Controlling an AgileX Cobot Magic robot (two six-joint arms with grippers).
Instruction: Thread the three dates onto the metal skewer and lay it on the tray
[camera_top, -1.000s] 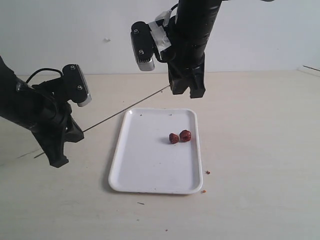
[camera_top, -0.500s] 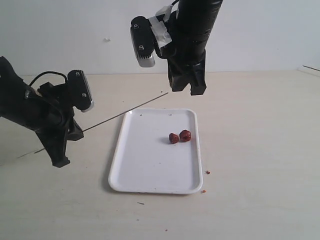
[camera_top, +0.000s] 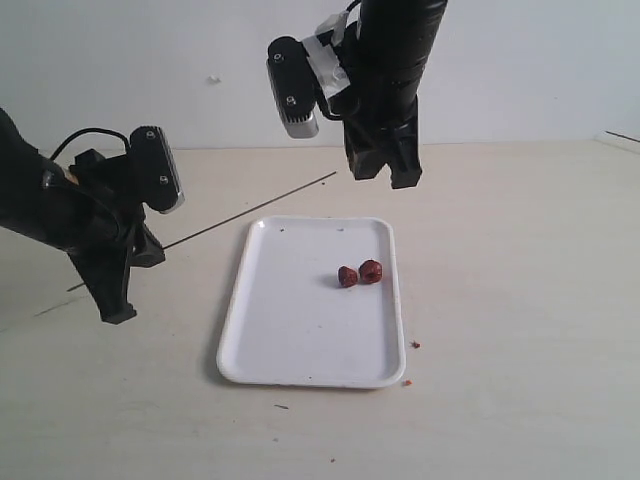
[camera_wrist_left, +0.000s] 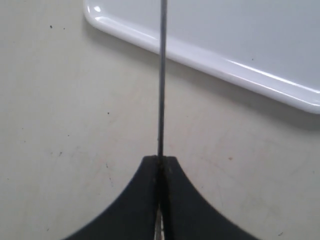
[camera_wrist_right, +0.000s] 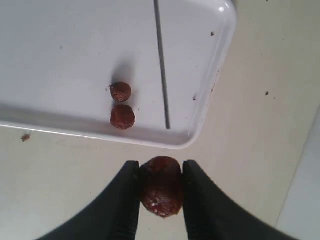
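Skewer (camera_top: 250, 212) pinched between pressed-together fingers of left gripper (camera_wrist_left: 160, 161), tip reaching toward far edge of tray (camera_top: 300, 372). Two dates (camera_top: 371, 271) lie by tray's right edge. Right gripper (camera_wrist_right: 160, 167) clamps third date (camera_wrist_right: 161, 187) (raised, beyond far edge). Step: first threading, I judge; next move needs date centre aligned on tip

The matte black, jointed left arm (camera_top: 55, 210) carries a black box-shaped wrist camera with a silver-grey end and two small screws (camera_top: 157, 172), plus a thin black cable loop (camera_top: 85, 131). The thick black cylindrical right arm (camera_top: 395, 50) bears a similar camera (camera_top: 290, 88) beside white wrapping (camera_top: 328, 50). The right gripper (camera_wrist_right: 161, 167) has angular, blocky black fingers (camera_wrist_right: 200, 210).
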